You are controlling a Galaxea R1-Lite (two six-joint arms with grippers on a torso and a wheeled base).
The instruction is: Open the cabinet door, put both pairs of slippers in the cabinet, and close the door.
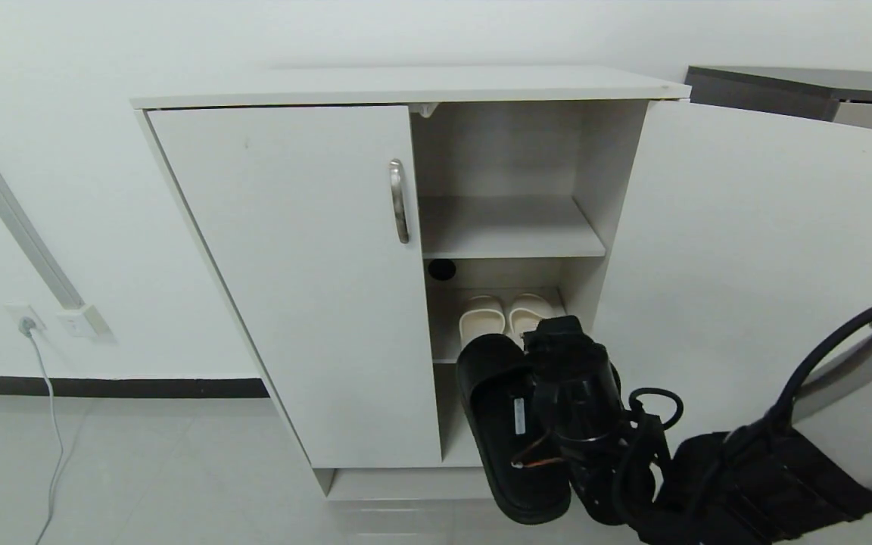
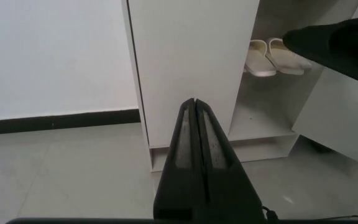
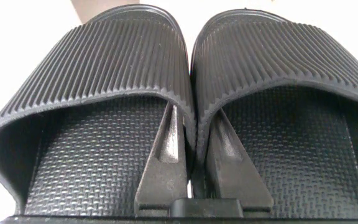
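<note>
1. Black slippers, head view: the pair hangs clamped in the right gripper, just in front of the cabinet. The white slippers lie inside, beyond the fingertips. The right door stands open beside the gripper and the left door is shut.
2. Left wrist view: the left gripper has its fingers pressed together on nothing, and they point at the cabinet's foot.
3. Right wrist view: the right fingers pinch the pair's two adjoining straps between them. So the door is open and one pair looks stowed. What seems left is setting the black pair inside and closing the door.
</note>
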